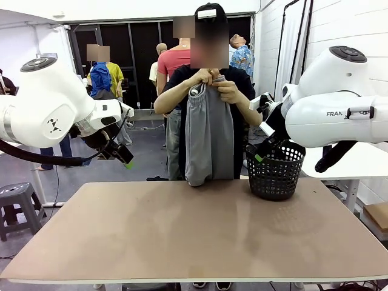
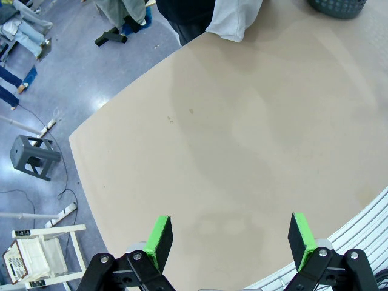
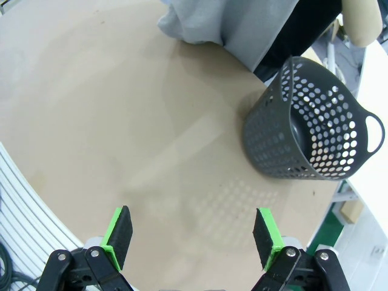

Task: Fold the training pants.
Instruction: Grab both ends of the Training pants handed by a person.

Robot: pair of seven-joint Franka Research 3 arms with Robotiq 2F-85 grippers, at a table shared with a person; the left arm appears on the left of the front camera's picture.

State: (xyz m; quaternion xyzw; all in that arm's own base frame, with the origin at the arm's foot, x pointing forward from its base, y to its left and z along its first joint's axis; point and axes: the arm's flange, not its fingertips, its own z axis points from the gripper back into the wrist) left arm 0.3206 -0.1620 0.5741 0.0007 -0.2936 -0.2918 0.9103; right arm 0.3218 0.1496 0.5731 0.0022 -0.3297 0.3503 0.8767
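Fig.: we see the person's hands (image 1: 225, 91) pinch the training pants (image 1: 209, 136) by the waistband, hung at the far edge of the table (image 1: 182, 236), prob. to straighten them pre-fold; left gripper (image 2: 230, 221) & right gripper (image 3: 193, 212) hover w/ fingers spread, empty.

The 2 wrist views' top edges crop the training pants (image 2: 233, 21), the left also the basket (image 2: 336, 7).

- "FRAN" stands in dark capital letters on the white shell of the right arm (image 1: 335, 113); a dark fitting cuts the word off at its right end.
- A dark emblem of small shapes, not letters, sits on the white shell of the left arm (image 1: 54, 124).
- A small tag on the white rack (image 2: 36, 254) on the floor is too small to read.
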